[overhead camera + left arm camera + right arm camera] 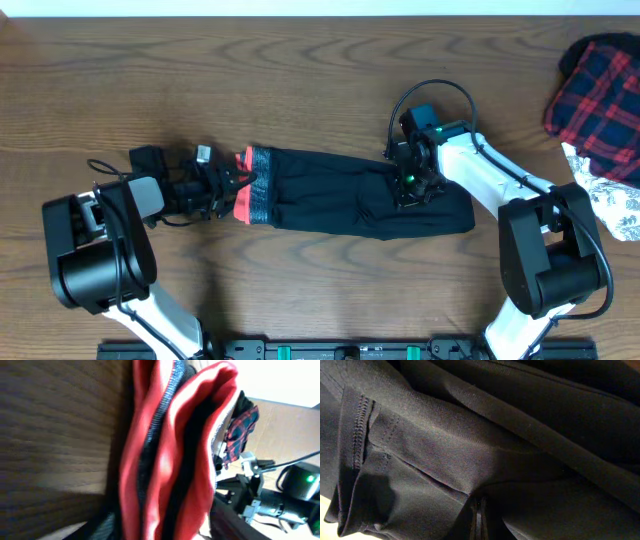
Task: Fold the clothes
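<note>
A: Brown wooden table (300, 80); black trousers (330, 200) lie across its middle. Risks?
B: The right gripper (410, 185) pinches the fabric shut. The left gripper (228, 186) is at the waistband (255, 185), hold unclear, so that end may slip free.

A brown table (300, 70) with a bold, wavy wood grain fills nearly the whole overhead view. A narrow white strip (300, 7) runs beyond its far edge, and a black rail (330, 350) lines the near edge. Light is even and soft, leaving a dull sheen on the wood. At the right edge lie a red-and-black plaid garment (600, 90) and, touching it, a white cloth with dark floral print (615, 205).
</note>
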`<state>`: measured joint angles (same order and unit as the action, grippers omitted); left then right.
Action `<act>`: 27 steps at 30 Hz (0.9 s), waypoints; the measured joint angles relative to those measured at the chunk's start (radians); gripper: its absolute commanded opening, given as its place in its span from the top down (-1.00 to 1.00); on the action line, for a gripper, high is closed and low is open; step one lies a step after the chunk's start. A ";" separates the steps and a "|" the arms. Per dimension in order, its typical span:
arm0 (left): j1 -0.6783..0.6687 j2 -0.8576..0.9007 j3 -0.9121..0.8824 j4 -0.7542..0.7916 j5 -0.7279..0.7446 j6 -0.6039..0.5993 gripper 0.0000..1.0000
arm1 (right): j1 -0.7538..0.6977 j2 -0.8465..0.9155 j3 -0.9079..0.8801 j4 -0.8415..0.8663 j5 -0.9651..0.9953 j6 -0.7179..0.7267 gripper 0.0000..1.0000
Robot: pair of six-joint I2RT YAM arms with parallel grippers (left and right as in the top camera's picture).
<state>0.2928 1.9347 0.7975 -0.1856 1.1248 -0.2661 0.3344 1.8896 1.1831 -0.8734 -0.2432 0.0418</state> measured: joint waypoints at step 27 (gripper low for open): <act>-0.014 -0.112 -0.014 0.029 -0.169 0.000 0.88 | 0.000 0.000 0.000 0.002 0.000 0.000 0.94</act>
<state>0.2790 1.8229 0.7837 -0.1562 0.9562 -0.2665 0.3344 1.8896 1.1831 -0.8711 -0.2432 0.0418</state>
